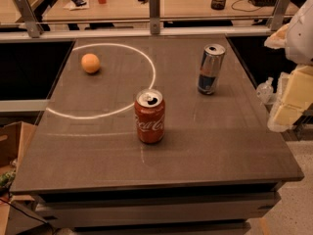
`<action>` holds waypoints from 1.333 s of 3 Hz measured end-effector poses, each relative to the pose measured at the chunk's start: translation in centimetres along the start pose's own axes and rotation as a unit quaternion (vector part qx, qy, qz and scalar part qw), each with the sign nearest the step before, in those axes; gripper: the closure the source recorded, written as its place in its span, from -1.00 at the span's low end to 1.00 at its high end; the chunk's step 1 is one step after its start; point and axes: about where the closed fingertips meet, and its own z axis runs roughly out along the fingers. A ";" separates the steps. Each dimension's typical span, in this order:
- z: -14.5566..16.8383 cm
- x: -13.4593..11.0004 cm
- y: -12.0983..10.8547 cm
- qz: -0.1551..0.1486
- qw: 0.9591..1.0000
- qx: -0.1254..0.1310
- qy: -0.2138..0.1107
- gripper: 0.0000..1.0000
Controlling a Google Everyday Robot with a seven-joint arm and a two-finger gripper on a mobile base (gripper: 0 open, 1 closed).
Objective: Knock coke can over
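Gripper (289, 99) hangs off the bench's (220, 146) right edge, and the jaws are wide open. Coke can (149, 116) stands upright, well left of the jaws. The blue-and-silver can (211, 69) stands nearer them, so a sloppy sweep probably clips that first, or rolls the coke can off the front.

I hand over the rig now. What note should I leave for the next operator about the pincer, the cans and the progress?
Pincer: at the right edge of the view, beside the grey table, away from both cans.
Short red aluminium Coca-Cola can: upright, front centre of the table.
Tall slim blue-and-silver can: upright, behind it to the right. Round orange fruit: back left.
Done: nothing yet. Left: bring the pincer to the red can and tip it over, avoiding the blue one.
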 end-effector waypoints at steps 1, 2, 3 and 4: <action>0.0 0.0 0.0 0.000 1.000 0.000 0.000 -1.00; -0.2 0.1 0.7 0.047 0.998 -0.003 -0.036 -1.00; -0.5 0.0 3.2 0.148 0.984 -0.001 -0.103 -1.00; 3.1 1.6 5.7 0.238 0.956 -0.012 -0.170 -1.00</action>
